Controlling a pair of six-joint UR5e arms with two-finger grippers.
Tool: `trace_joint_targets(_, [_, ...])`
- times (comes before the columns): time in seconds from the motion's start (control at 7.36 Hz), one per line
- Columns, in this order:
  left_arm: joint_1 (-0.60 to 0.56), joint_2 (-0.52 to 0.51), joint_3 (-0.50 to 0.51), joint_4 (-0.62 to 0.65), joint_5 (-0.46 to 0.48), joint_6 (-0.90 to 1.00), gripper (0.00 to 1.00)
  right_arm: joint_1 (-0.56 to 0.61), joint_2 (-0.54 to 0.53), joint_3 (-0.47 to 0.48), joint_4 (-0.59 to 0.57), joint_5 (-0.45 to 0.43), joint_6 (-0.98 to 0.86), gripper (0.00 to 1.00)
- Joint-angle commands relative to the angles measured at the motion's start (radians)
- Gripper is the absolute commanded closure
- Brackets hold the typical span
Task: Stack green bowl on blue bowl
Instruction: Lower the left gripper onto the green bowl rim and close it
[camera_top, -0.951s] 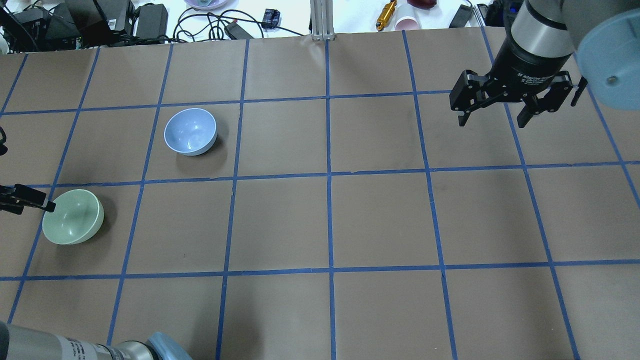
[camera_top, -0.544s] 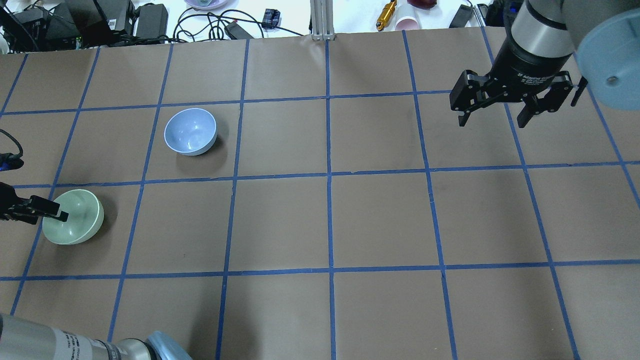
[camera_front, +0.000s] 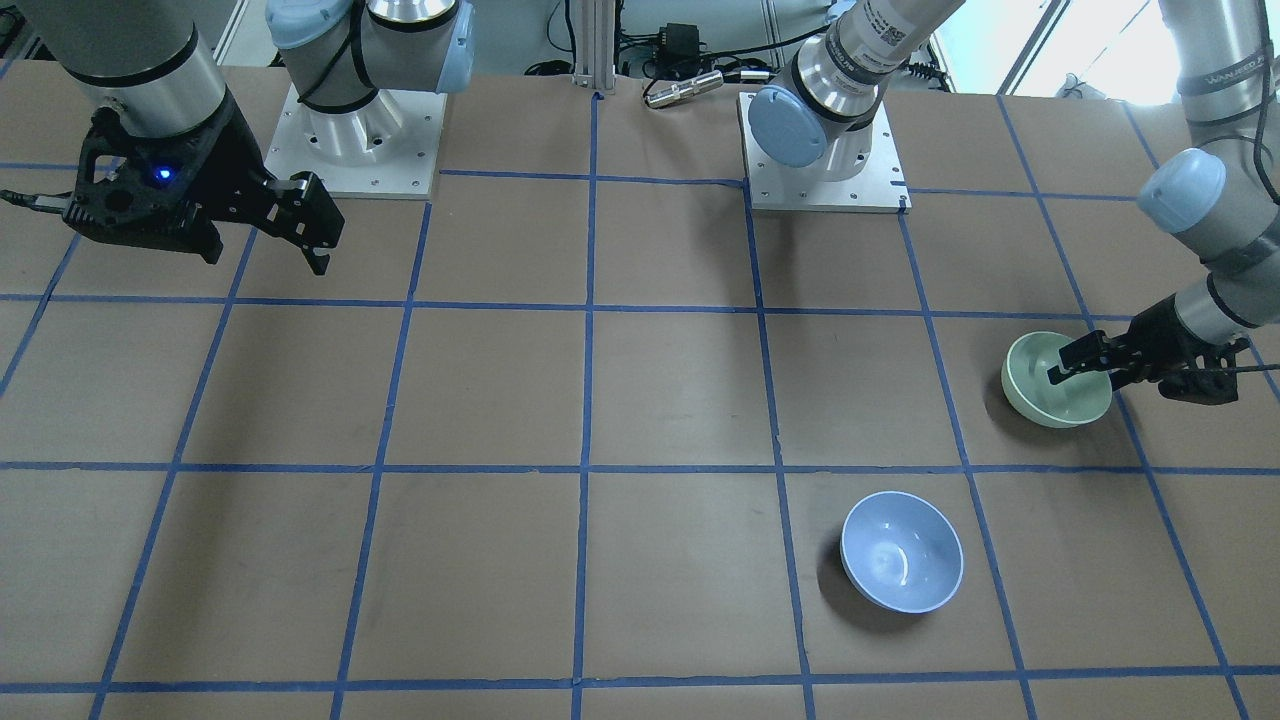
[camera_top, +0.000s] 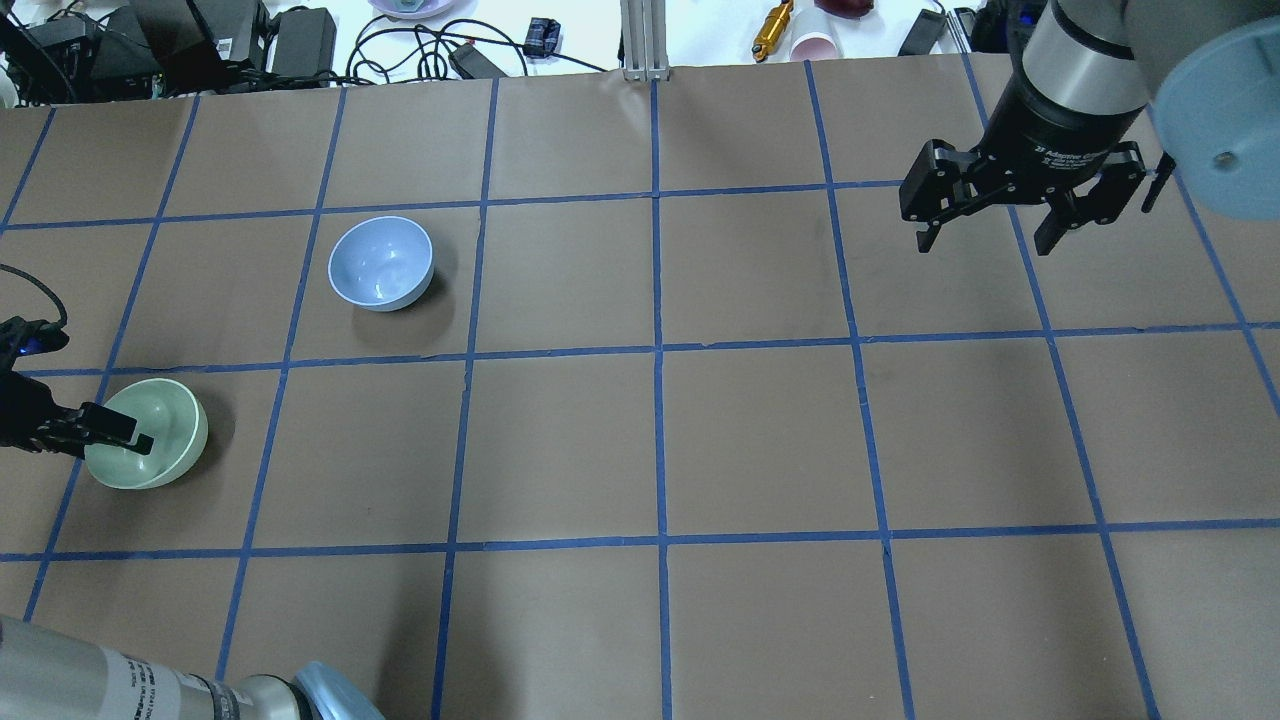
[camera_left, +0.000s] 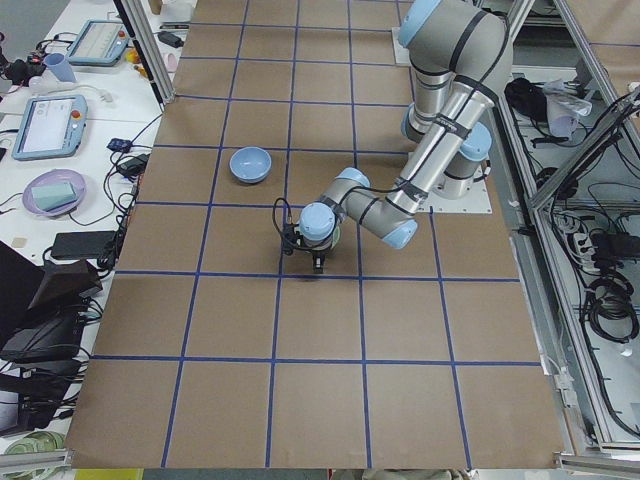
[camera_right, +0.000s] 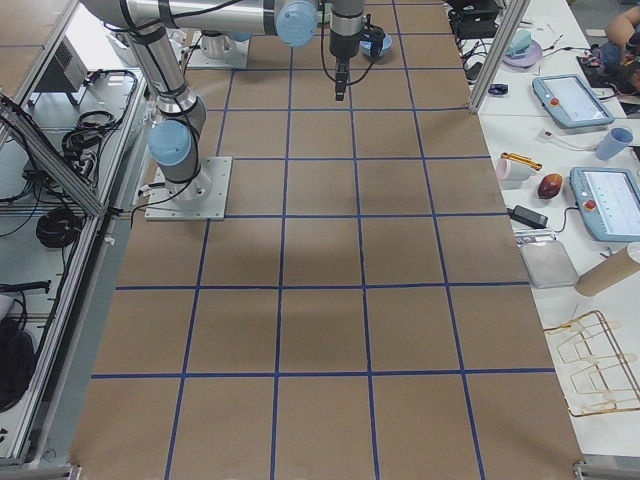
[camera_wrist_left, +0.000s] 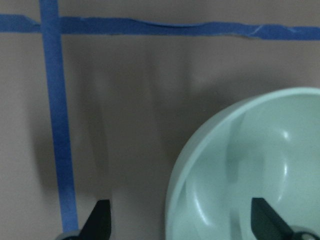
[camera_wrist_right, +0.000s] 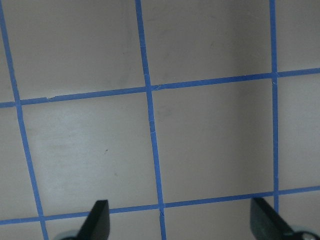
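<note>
Left gripper (camera_wrist_left: 182, 227) low at green bowl (camera_top: 172, 452), jaws spread and straddling its rim: one finger inside, one outside, not pinched. Green bowl sits upright on table (camera_top: 760, 440) at the robot's left side, with blue bowl (camera_top: 381, 263) upright in the diagonally adjoining taped square, apart. Right gripper (camera_top: 985, 240) hovers far across the table, jaws wide.

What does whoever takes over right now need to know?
Left gripper: open, straddling the green bowl's rim, one finger inside, one outside; not closed.
Right gripper: open, empty, hovering above the table, far from both bowls.
Blue bowl: upright, apart from the green bowl, nothing in it.
Done: approach only.
Left to do: close on the rim, lift, carry over, set green into blue.
</note>
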Motion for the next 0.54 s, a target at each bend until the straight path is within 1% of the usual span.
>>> trace_joint_targets(0.0, [0.0, -0.008, -0.001, 0.002, 0.001, 0.0, 0.15, 0.0, 0.0, 0.0, 0.0, 0.0, 0.0, 0.0])
trace_joint_targets(0.14, [-0.002, -0.014, -0.001, 0.002, 0.001, 0.002, 0.31, 0.0, 0.0, 0.0, 0.0, 0.0, 0.0, 0.0])
trace_joint_targets(0.27, [-0.002, -0.014, 0.0, 0.002, 0.002, 0.003, 0.54, 0.0, 0.0, 0.0, 0.0, 0.0, 0.0, 0.0])
trace_joint_targets(0.41, [-0.002, -0.011, 0.002, 0.002, 0.001, 0.005, 0.68, 0.0, 0.0, 0.0, 0.0, 0.001, 0.0, 0.0])
